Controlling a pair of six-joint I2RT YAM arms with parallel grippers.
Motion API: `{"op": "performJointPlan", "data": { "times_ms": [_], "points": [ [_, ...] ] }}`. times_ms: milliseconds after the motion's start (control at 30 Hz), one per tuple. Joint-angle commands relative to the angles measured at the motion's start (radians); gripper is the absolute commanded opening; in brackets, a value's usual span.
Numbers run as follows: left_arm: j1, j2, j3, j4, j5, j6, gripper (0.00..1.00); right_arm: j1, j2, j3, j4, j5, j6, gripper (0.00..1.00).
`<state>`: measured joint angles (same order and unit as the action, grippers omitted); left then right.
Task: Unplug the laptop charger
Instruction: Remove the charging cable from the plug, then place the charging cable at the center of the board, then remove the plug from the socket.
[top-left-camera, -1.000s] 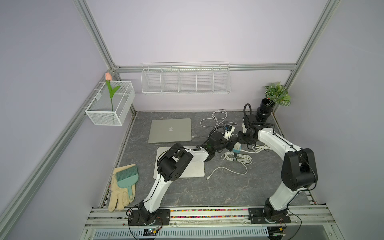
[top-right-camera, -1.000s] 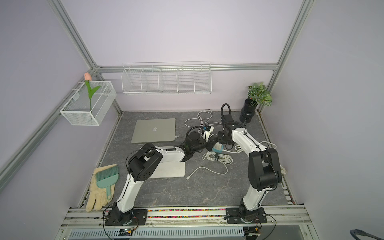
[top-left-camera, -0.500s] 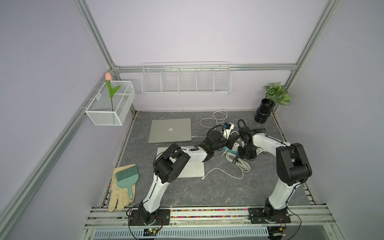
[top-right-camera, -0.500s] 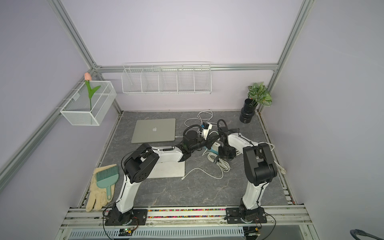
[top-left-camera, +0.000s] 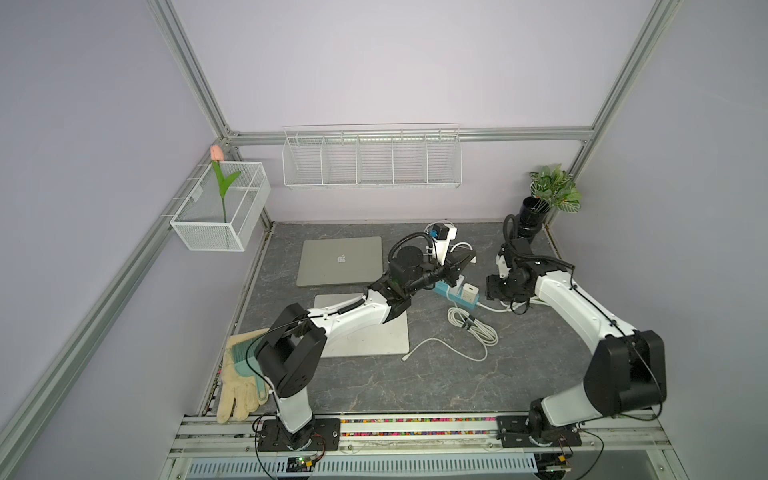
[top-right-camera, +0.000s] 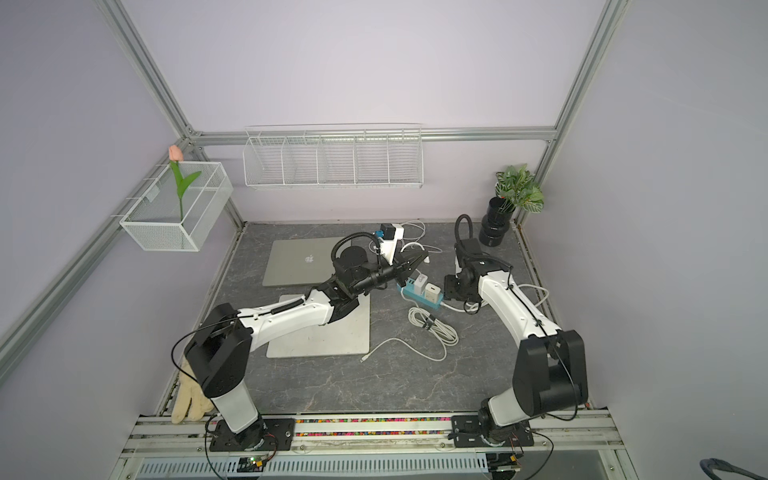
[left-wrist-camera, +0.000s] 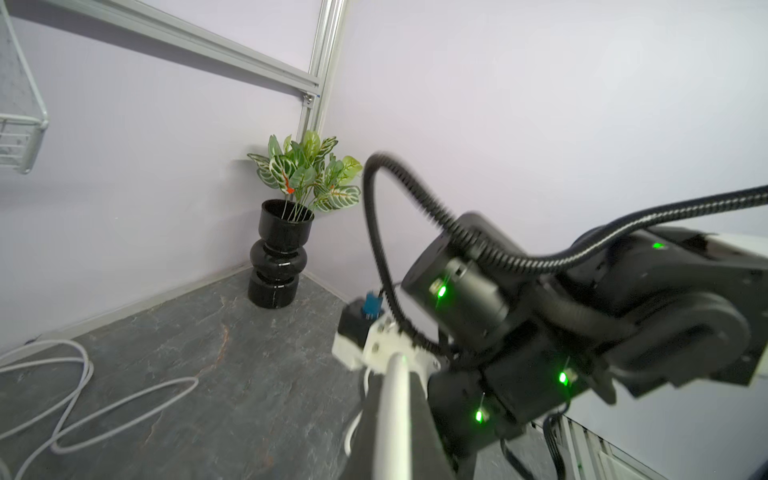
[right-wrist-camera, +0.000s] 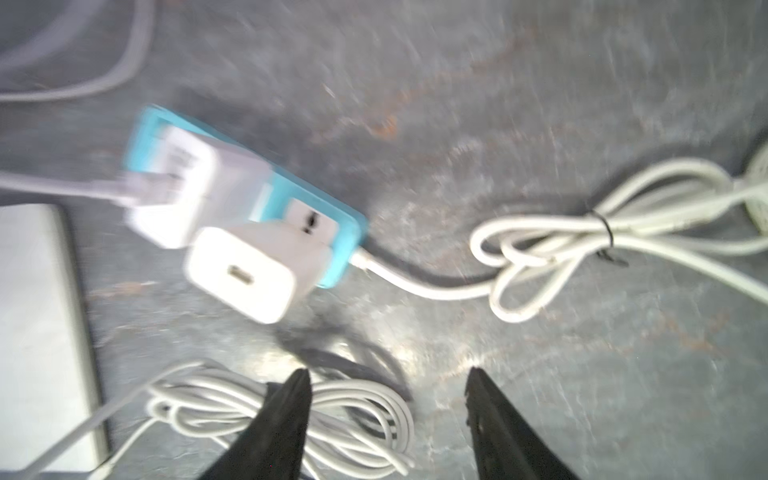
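A blue power strip (top-left-camera: 444, 287) (right-wrist-camera: 340, 245) lies right of the laptop, with two white chargers plugged into it. The larger charger (right-wrist-camera: 195, 187) (top-right-camera: 419, 284) has a grey cable in it. The smaller charger (right-wrist-camera: 245, 278) (top-left-camera: 469, 292), at the strip's right end, shows an empty port. I cannot tell which is the laptop charger. My right gripper (right-wrist-camera: 387, 370) (top-left-camera: 496, 293) hangs open just right of the strip, holding nothing. My left gripper (top-left-camera: 467, 258) (left-wrist-camera: 395, 374) is shut above the strip's left end, pointing toward the right arm.
A closed silver laptop (top-left-camera: 340, 262) lies at the back, with a silver plate (top-left-camera: 374, 340) in front of it. A loose cable coil (top-left-camera: 473, 328) (right-wrist-camera: 291, 415) lies near the strip, whose tied cord (right-wrist-camera: 582, 232) runs under the right arm. A black plant vase (top-left-camera: 532, 216) stands in the back right corner. Gloves and a brush (top-left-camera: 241, 374) lie front left.
My right gripper has opened its jaws wider and drawn back a little to the right of the power strip. The left gripper stays shut and has risen well up.
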<state>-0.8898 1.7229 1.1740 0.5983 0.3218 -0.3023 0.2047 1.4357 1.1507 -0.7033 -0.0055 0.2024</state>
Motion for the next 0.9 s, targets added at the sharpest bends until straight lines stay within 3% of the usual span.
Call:
{"op": "performJointPlan", "data": {
  "times_ms": [0,67,167,400,467,533,600,733,867],
  "points": [
    [-0.013,-0.013,-0.124,-0.176,0.004,0.049,0.0,-0.022,-0.038,-0.039,0.144,-0.233,-0.193,0.76],
    [-0.035,-0.012,-0.165,-0.245,-0.018,0.123,0.0,-0.021,0.013,0.005,0.105,-0.283,-0.29,0.76],
    [-0.064,0.046,-0.163,-0.311,-0.066,0.184,0.0,-0.02,0.129,0.087,0.027,-0.243,-0.353,0.73],
    [-0.079,0.138,-0.102,-0.388,-0.003,0.252,0.0,-0.005,0.247,0.164,0.014,-0.237,-0.438,0.71],
    [-0.086,0.141,-0.082,-0.445,0.016,0.293,0.18,0.015,0.284,0.188,-0.026,-0.218,-0.465,0.7],
    [-0.089,0.124,-0.091,-0.465,0.024,0.328,0.47,0.034,0.307,0.194,-0.045,-0.186,-0.482,0.69],
    [-0.09,0.08,-0.106,-0.475,0.047,0.367,0.63,0.039,0.319,0.193,-0.041,-0.161,-0.485,0.68],
    [-0.09,-0.04,-0.141,-0.454,0.06,0.414,0.76,0.057,0.336,0.199,-0.044,-0.136,-0.498,0.65],
    [-0.052,-0.152,-0.19,-0.352,-0.032,0.308,0.77,0.076,0.363,0.208,-0.059,-0.108,-0.508,0.57]
  ]
}}
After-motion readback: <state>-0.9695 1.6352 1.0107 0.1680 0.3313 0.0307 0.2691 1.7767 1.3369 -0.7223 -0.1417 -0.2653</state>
